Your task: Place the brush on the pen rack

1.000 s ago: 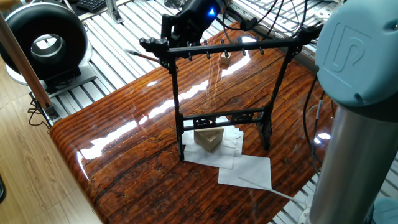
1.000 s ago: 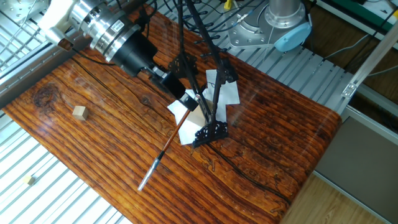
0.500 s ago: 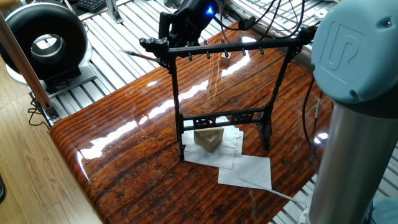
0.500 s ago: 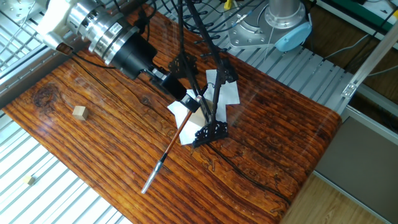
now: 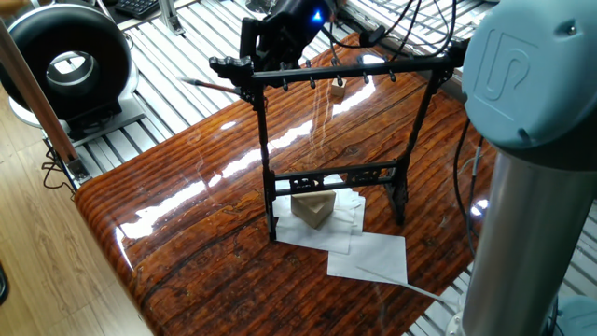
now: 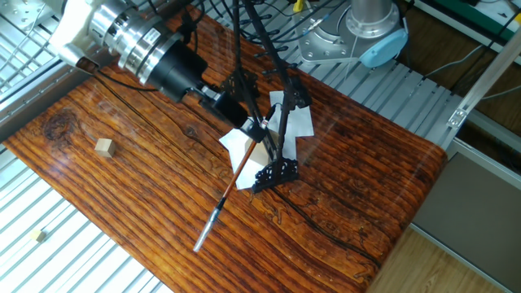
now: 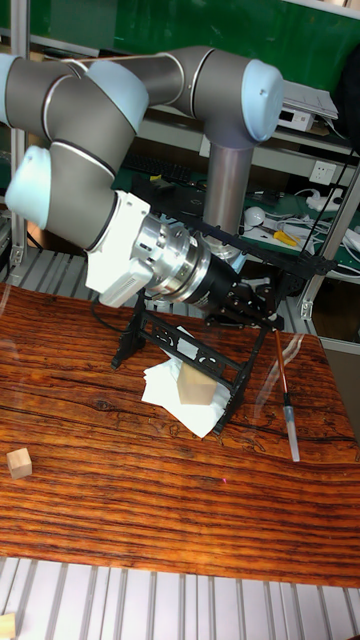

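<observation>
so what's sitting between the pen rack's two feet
A tan wooden block on white paper sheets, seen in one fixed view; the pen rack straddles it.

The gripper (image 6: 244,122) and the brush (image 6: 229,191) it holds shift a little toward the pen rack (image 6: 264,138) compared with a second ago. In the other fixed view the brush's pale lower end now sits further right and lower.
</observation>
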